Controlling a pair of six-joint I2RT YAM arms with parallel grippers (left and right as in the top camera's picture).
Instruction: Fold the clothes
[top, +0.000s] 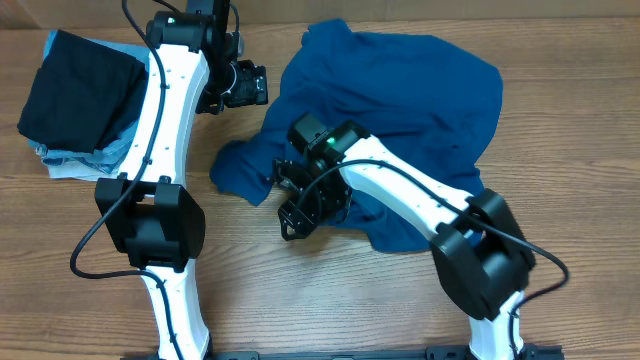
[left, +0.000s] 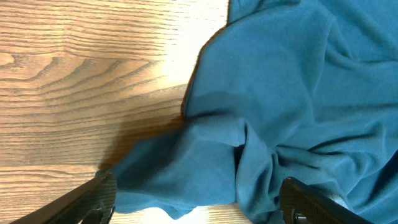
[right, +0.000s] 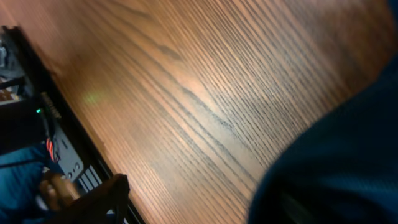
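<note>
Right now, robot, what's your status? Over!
Left claw open at the soft royal-blue T-shirt, crumpled, unfolded. Right claw open at its near edge. Black garment on pale-blue pile beside left arm, not in the way.

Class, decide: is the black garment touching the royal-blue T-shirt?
Apart. The overhead view shows the black garment at the left, with the left arm and bare table between it and the blue T-shirt.

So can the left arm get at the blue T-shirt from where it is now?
Probably yes. The left tool is open and hangs over bare table just beside the blue T-shirt, no fabric between its fingers. Nothing seems to block it.
</note>
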